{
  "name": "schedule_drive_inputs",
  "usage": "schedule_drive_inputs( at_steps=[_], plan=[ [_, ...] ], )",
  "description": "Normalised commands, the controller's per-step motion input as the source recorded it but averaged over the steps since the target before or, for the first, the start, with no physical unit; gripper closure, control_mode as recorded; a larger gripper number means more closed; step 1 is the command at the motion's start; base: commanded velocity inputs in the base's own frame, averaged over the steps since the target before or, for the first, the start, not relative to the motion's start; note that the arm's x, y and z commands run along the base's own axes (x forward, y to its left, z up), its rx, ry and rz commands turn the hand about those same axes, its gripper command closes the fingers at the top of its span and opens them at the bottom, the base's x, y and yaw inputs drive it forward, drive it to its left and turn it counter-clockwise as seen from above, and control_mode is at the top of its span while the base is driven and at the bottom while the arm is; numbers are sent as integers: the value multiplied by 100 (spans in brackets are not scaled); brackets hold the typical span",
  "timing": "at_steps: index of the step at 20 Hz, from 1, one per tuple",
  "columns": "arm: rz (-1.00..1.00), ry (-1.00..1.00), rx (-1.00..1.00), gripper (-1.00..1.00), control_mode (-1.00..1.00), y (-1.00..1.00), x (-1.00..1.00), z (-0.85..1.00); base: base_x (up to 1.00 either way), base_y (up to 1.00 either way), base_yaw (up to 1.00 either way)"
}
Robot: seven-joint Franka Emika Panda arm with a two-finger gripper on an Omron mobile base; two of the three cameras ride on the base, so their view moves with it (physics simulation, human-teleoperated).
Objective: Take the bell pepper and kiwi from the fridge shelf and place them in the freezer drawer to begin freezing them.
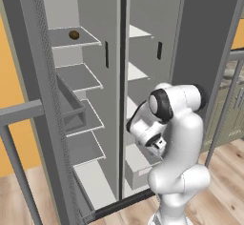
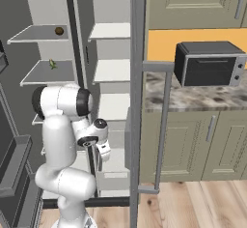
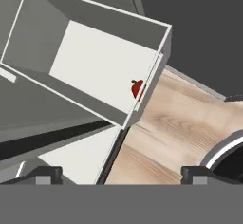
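My claw (image 3: 116, 173) sits nearest the hand camera, its two dark fingertips (image 3: 43, 172) spread as wide as they go with nothing between them. Beyond it I look down into the freezer drawer (image 3: 33, 33), pulled out over the wood floor (image 3: 175, 123). The bell pepper (image 3: 136, 88) lies inside, against the drawer's front wall. From the base cameras I see the kiwi (image 1: 74, 35) on the top fridge shelf (image 1: 86, 40), well apart from my arm (image 1: 178, 138), and a small green item (image 2: 52, 64) on the shelf below.

Flat, even rendered light, soft shadows, no glare, slightly coarse edges
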Motion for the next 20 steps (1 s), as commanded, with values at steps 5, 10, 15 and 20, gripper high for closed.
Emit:
schedule_drive_inputs(
  at_steps=[5,10,15,20],
  plan=[
    [-1,-11,0,-100,-100,10,-81,63,0,0,0],
    [0,-12,-1,-100,-100,8,-78,68,0,0,0],
    [0,-12,-4,-100,-100,8,-62,90,0,0,0],
    [0,-13,-7,-100,-100,5,-52,85,0,0,0]
  ],
)
